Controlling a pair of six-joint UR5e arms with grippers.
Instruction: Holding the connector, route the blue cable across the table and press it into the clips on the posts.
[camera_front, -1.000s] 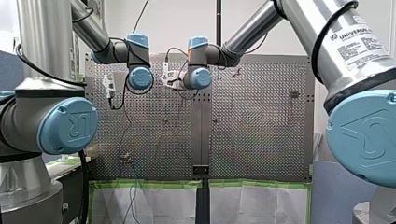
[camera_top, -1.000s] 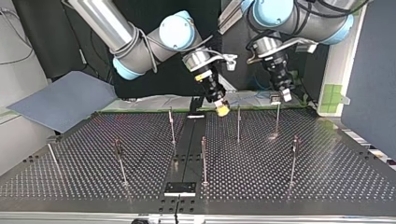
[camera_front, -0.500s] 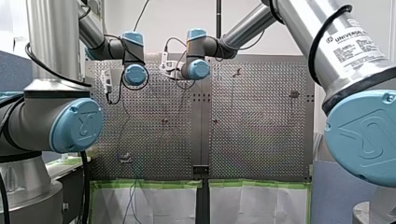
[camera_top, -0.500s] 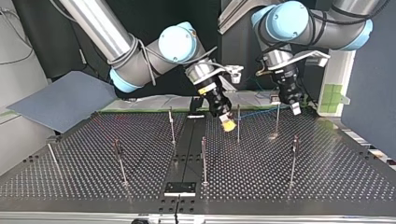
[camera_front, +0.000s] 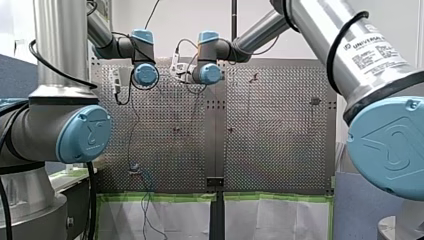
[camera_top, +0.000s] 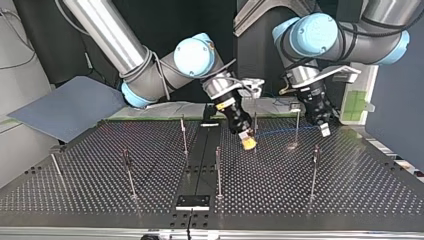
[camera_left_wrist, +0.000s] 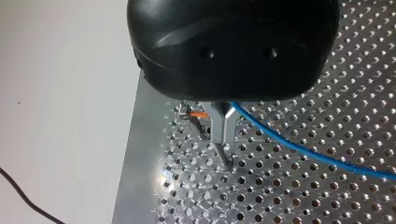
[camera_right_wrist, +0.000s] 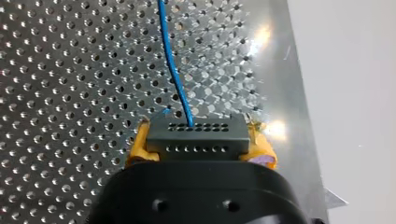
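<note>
— Where's the connector (camera_right_wrist: 196, 140)?
— My right tool (camera_top: 246, 142) pinches it, centre of the top view. The blue cable (camera_right_wrist: 173, 70) leads off above the desk (camera_top: 300, 190).
— And my left tool (camera_left_wrist: 223, 140)?
— Pressed together, seemingly on that cable.

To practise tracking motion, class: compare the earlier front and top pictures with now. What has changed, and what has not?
In the top view, my right gripper and my left gripper both came forward over the table toward the camera and lower, drawing the blue cable out between them. Nothing was visibly grasped or released: my right gripper holds the connector. The posts stayed put.
</note>
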